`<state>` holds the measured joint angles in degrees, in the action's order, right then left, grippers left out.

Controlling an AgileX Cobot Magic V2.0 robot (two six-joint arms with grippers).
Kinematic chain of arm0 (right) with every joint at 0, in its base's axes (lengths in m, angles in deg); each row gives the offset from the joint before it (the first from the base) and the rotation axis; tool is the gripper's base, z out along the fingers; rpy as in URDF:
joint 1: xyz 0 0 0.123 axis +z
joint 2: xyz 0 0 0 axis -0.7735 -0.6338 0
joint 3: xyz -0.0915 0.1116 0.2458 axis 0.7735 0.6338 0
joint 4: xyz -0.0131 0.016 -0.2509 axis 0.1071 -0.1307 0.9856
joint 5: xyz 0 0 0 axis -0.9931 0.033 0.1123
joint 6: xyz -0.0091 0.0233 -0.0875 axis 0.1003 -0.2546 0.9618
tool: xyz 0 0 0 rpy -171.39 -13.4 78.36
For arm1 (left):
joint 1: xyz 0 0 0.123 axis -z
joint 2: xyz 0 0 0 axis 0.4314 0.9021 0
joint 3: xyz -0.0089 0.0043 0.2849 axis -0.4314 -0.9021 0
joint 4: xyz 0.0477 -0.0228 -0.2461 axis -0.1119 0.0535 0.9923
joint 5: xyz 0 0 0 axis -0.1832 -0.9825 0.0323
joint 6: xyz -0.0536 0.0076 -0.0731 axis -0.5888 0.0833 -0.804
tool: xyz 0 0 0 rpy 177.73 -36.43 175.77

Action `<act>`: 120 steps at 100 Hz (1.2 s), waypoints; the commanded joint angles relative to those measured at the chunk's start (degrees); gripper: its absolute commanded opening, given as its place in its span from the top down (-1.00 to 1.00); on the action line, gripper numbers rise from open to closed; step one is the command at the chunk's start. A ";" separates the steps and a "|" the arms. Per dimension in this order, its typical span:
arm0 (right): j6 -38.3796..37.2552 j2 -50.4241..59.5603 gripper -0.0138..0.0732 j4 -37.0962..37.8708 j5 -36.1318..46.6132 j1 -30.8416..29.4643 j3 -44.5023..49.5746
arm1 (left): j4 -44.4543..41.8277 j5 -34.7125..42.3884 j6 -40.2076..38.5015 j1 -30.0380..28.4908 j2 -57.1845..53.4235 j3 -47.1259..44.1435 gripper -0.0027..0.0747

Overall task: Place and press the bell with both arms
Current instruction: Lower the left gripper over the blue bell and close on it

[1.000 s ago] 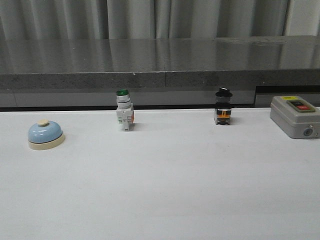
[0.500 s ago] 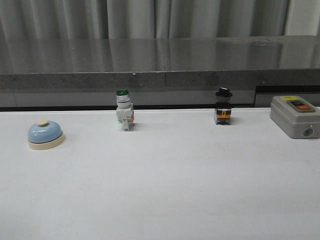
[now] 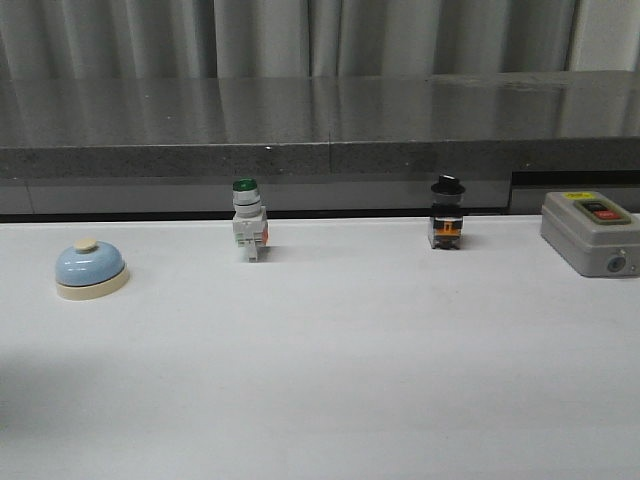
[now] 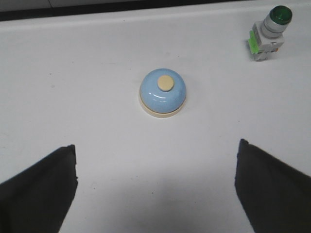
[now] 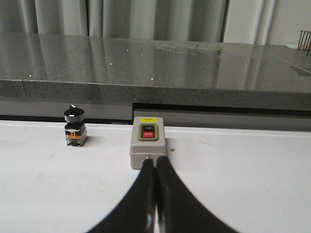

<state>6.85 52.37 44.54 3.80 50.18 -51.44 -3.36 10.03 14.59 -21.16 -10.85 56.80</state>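
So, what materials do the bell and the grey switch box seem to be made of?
The bell: its light-blue dome looks like glossy painted metal, since it shows small highlights; the cream base and button look like matte plastic, though I cannot be sure. The grey switch box: probably matte grey moulded plastic or painted metal; its surface is dull and even.

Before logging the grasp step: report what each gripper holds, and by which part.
Nothing is held. The left gripper is open, its fingers spread wide and apart from the bell on the table. The right gripper is shut with nothing between its fingers.
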 commanded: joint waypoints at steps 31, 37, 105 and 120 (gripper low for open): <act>0.20 1.00 0.84 0.63 4.35 -0.21 -0.83 | 2.17 -7.88 0.08 0.46 20.25 19.07 -0.66; 0.20 1.00 0.84 0.63 4.35 -0.21 -0.83 | 2.17 -9.77 0.08 0.46 23.01 21.50 -0.66; 0.20 1.00 0.84 0.63 4.35 -0.21 -0.83 | 2.17 -11.90 0.08 2.61 43.01 34.21 -0.66; 0.20 1.00 0.84 0.63 4.35 -0.21 -0.83 | 2.17 -11.50 0.08 2.65 44.75 34.21 -0.66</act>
<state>6.85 52.37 44.54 3.80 50.18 -51.44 -2.20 -3.10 14.59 -18.69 36.11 89.41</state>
